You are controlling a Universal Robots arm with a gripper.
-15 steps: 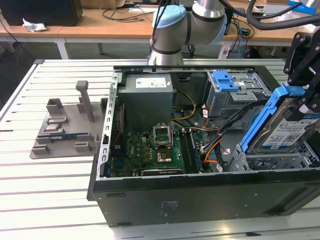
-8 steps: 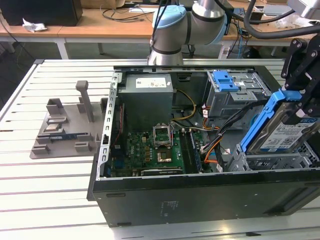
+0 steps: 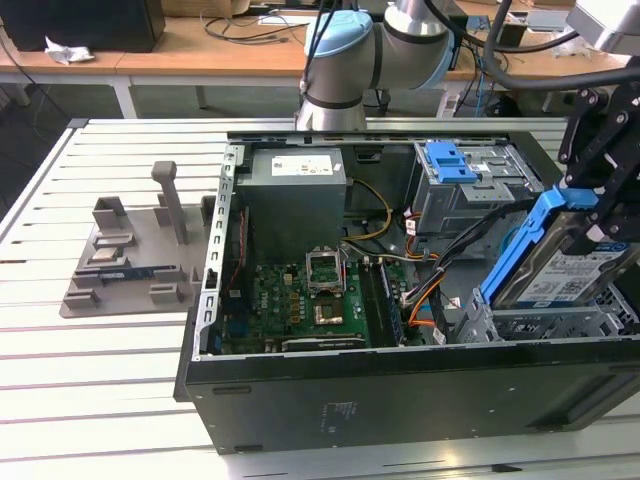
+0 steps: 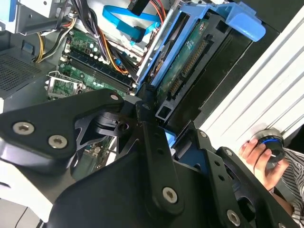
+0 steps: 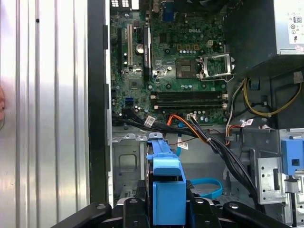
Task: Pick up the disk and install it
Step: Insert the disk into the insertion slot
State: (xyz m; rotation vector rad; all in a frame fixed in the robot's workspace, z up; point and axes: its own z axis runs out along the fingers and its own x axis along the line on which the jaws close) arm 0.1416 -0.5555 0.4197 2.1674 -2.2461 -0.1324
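On the counter, exterior view: an open black computer case lies on its side on the white slatted counter, its inside facing up.
Gripper, exterior view: the black gripper hangs over the end of the case at the exterior view's right, jaws closed on the disk.
Disk, exterior view: the disk stands tilted on edge, label showing and a blue rail along its upper side. Its lower end is just over the grey metal bay; whether they touch cannot be told.
Inside the case, exterior view: the grey power supply sits at the far wall. The cage with a blue latch is to its right, and the green motherboard is nearer.
Beside the case, exterior view: a grey fixture tray lies on the counter at the left.
Second wrist view: the disk is clamped in the gripper, connector edge showing. Past the case wall a person's hand holds a round knob.
First wrist view: the disk's blue rail sits between the jaws of the gripper, with black cables and the motherboard beyond.
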